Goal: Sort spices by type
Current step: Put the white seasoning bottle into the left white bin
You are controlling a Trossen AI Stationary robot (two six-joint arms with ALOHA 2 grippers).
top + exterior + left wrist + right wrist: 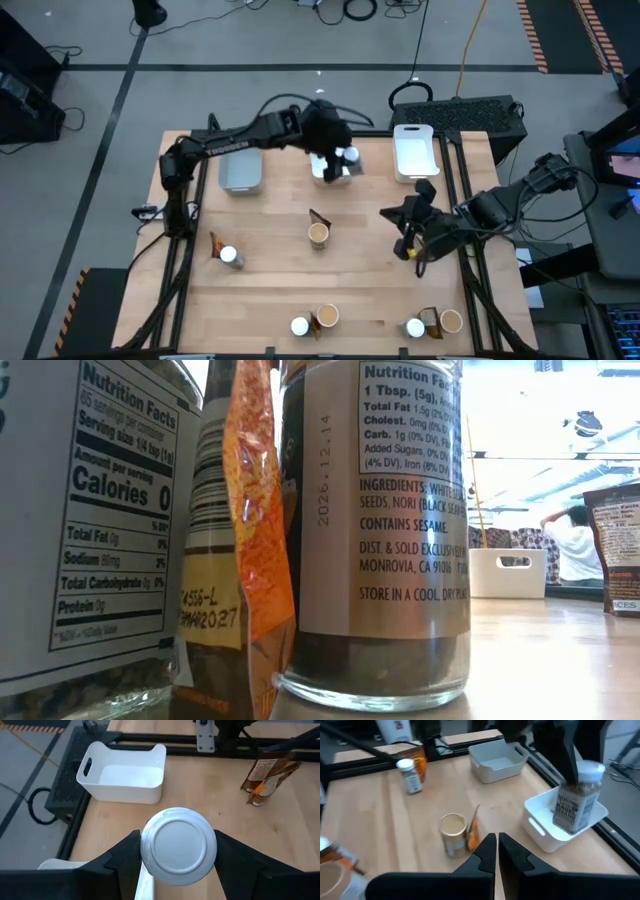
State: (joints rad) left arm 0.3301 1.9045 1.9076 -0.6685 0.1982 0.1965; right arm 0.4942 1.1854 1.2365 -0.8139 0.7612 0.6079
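Note:
My left gripper holds a white-capped spice jar over a small white tray at the table's far middle. The jar's cap fills the left wrist view between my two fingers. My right gripper hangs shut and bare above the table's right half. On the tabletop stand a tan-topped tub with a pouch leaning beside it, and a jar next to a pouch. More jars, tubs and a pouch stand along the near edge. My left gripper pinches the jar between its two fingers just under the cap, one finger on each side. The fingers slant down from the table's left. The jar hangs upright over the small tray; its base is clear of the tray.
A grey tray sits at the far left and a white tray at the far right. Near-edge items include a jar, a tub, a jar and a tub. A person shows far behind.

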